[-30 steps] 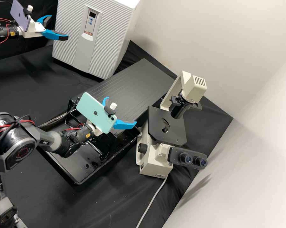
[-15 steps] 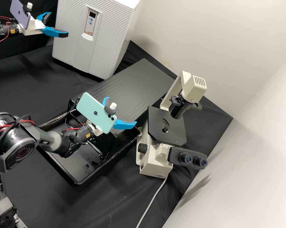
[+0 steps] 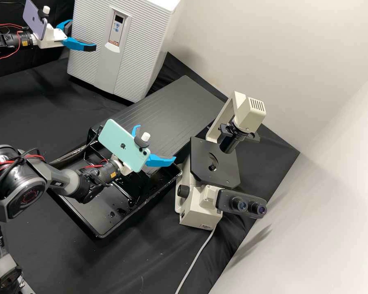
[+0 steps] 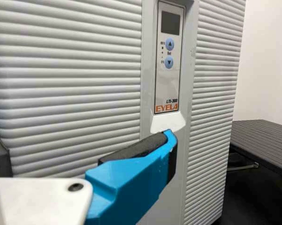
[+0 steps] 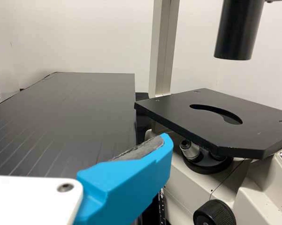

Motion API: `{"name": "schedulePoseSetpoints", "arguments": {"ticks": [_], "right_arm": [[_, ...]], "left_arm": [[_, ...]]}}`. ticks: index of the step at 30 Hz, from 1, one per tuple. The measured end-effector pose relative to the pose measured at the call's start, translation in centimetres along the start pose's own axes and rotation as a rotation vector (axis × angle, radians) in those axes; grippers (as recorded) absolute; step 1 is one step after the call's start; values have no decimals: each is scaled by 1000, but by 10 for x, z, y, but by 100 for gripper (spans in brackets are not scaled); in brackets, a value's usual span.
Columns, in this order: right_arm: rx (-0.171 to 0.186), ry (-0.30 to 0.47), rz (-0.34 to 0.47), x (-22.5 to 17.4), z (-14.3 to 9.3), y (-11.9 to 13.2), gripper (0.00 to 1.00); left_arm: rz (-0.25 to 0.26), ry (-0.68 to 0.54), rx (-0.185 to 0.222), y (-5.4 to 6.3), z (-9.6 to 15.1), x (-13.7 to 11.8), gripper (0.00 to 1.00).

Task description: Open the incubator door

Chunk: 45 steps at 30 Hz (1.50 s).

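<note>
While both sets of jaws gape, creased black cloth (image 3: 143, 257) lies beside pale walls (image 3: 306, 53).

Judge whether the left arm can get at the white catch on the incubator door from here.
Likely yes: the left gripper is open at the incubator, one blue finger looks close to the catch, and I see nothing in between. Whether they touch, I cannot tell.

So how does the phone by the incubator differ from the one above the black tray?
By the incubator is a purple phone; above the tray a mint green phone. The purple phone looks narrower, turned more edge-on; the green phone shows its back broadly. Both are mounted on robot arms.
</note>
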Motion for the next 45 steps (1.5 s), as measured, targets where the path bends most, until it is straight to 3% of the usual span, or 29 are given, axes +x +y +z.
{"name": "schedulePoseSetpoints", "arguments": {"ticks": [10, 16, 17, 24, 45], "right_arm": [[0, 0, 0, 0, 0, 0, 100], [0, 0, 0, 0, 0, 0, 100], [0, 0, 0, 0, 0, 0, 100], [0, 0, 0, 0, 0, 0, 100], [0, 0, 0, 0, 0, 0, 100]], "left_arm": [[6, 7, -51, -5, 8, -1, 100], [-4, 6, -58, -9, 9, -4, 100], [-4, 6, -58, -9, 9, -5, 0], [-10, 6, -64, -13, 10, -10, 0], [-13, 11, -57, -10, 12, -12, 0]]}}
